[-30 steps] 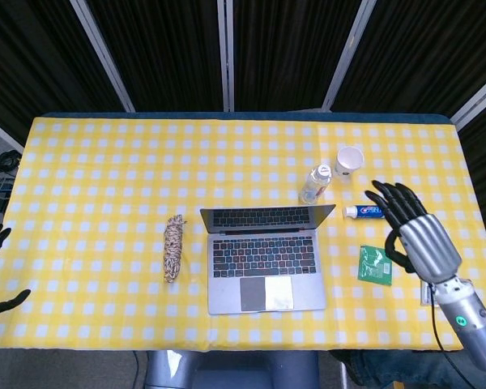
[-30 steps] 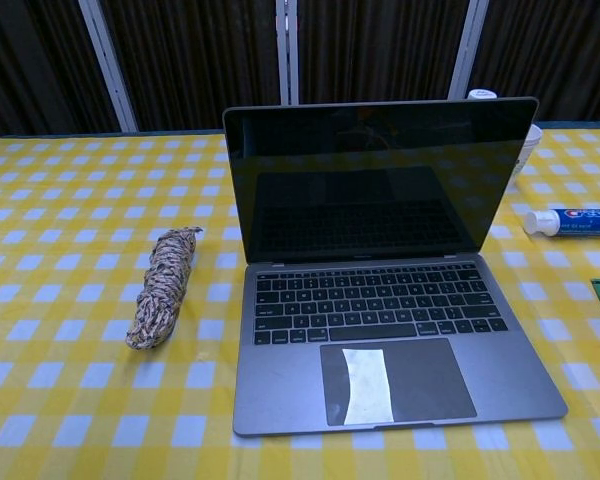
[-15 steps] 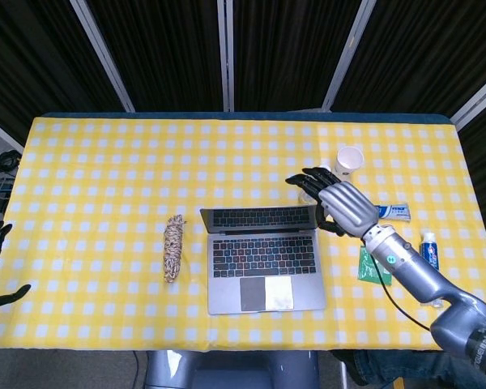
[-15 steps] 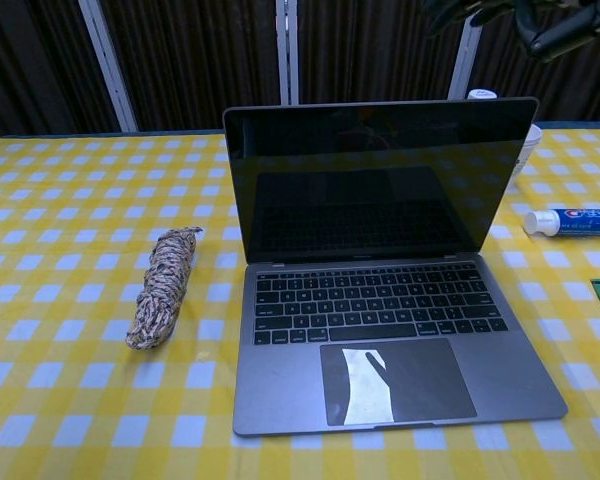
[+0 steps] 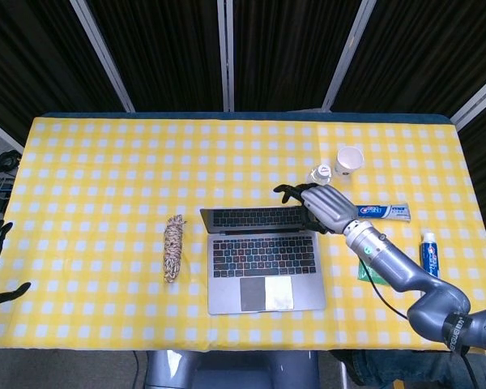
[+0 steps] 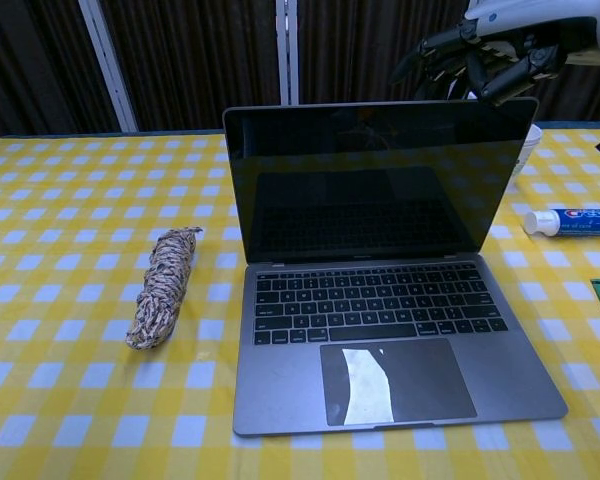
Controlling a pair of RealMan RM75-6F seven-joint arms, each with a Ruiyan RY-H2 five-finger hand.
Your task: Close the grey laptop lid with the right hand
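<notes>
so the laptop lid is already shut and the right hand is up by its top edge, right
Not quite: the laptop lid is open, its screen upright in the chest view. The right hand is indeed up by the lid's top edge, holding nothing.

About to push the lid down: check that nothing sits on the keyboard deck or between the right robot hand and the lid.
Nothing visible blocks it. The right robot hand is at the laptop lid top edge; keyboard deck bare except a light reflection.
</notes>
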